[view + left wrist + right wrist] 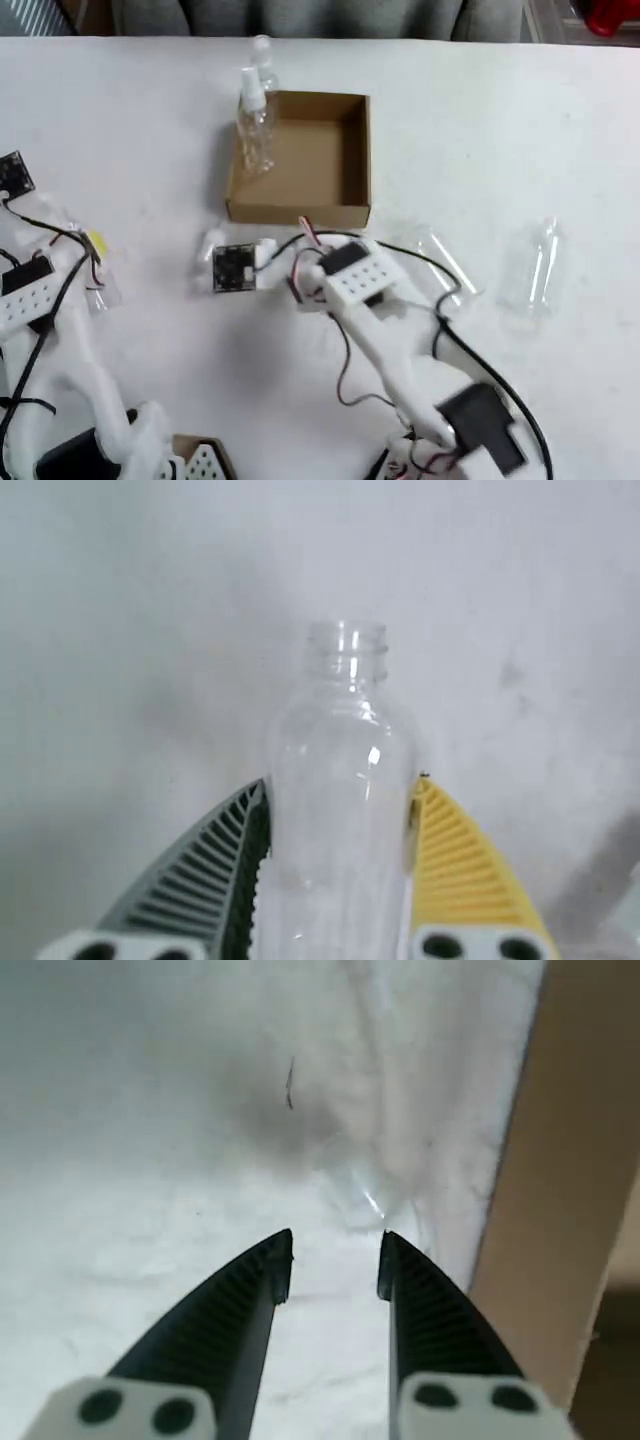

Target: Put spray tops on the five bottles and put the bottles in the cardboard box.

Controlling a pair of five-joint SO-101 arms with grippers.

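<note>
The left arm was placed at the near-left corner of the table (150, 120). The left gripper (340, 785) was closed about a clear bottle (340, 710), with the grey and yellow fingers (455, 860) pressed against its 2 sides. The threaded neck was bare of any top, and the bottle was held close to the left edge.

From the near edge, right of the middle, the right arm (400, 370) was stretched toward the near-left corner of the cardboard box (298, 212). The right gripper (335, 1238) was held low over the table, its black fingers parted a little with nothing between them. A small clear piece (372, 1198) lay just ahead of the tips, and the box's brown wall stood just beside.

Right of that arm, 1 lying bottle (440, 262) was set on its side. A second lying bottle (535, 265) was set nearer the right edge, apart from it.

Bare white surface was left between the left arm and the box, and across the far-left corner.

1 spray-topped bottle (255, 125) stood at the box's left wall; whether inside or outside could not be told. A second topped bottle (262, 52) stood in the box's far-left corner.

Grey upholstery (300, 15) was seen past the table's far edge.
</note>
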